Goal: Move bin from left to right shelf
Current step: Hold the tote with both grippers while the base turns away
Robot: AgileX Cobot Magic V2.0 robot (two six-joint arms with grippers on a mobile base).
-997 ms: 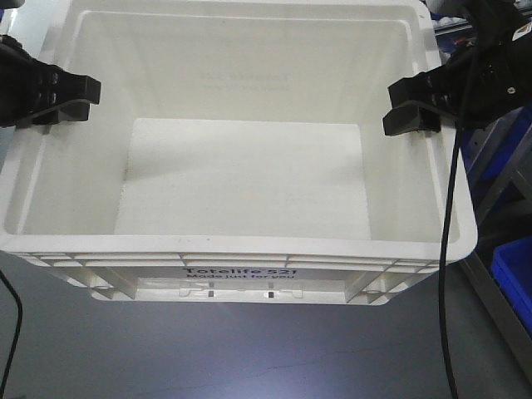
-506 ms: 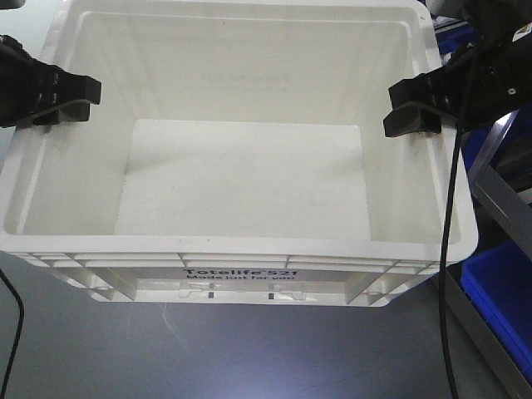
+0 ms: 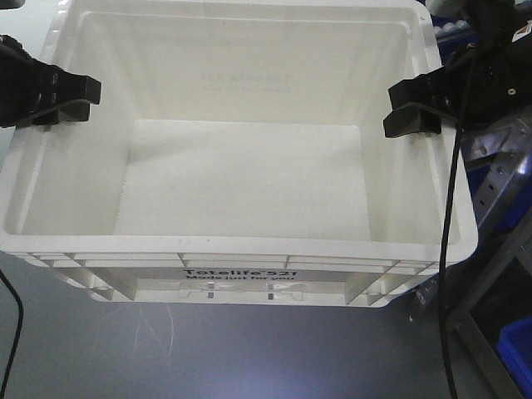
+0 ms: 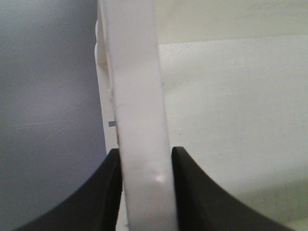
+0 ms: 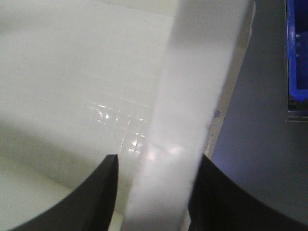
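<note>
Grey floor (image 3: 208, 357) shows below the white bin (image 3: 241, 248), which fills my front view. My left gripper (image 3: 73, 98) is clamped over the bin's left rim, my right gripper (image 3: 409, 116) over its right rim. A metal shelf frame (image 3: 499, 166) and a blue bin (image 3: 517, 353) stand just right of it.

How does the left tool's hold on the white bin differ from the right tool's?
The left tool grips the bin's left rim snugly on both sides; the right tool grips the right rim, with what looks like a thin gap on its inner side. In the wrist views the rim runs nearly upright through the left tool but slants through the right tool. Both straddle the rim.
</note>
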